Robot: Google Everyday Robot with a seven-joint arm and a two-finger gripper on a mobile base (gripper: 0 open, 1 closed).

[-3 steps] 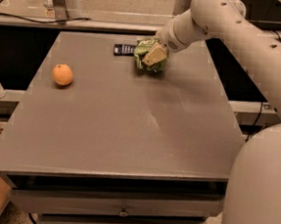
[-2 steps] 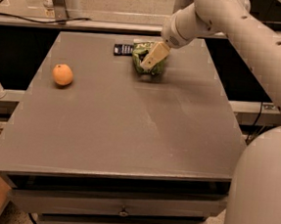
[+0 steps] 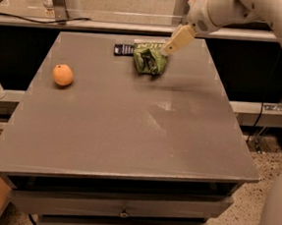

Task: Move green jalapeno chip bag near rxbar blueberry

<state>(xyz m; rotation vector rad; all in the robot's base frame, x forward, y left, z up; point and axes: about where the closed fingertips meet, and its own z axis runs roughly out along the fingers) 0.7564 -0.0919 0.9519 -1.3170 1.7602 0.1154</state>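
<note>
Gripper [image 3: 167, 48] slanted downward — tip at chip bag [image 3: 149, 62] (beside rxbar [image 3: 123, 49])

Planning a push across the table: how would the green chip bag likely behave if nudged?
The green jalapeno chip bag looks crumpled, so it would probably deform and slide, not roll. It seems puffy, likely light. The gripper is at its upper right edge; the rxbar blueberry lies close beside it, so a push that way might shift both.
</note>
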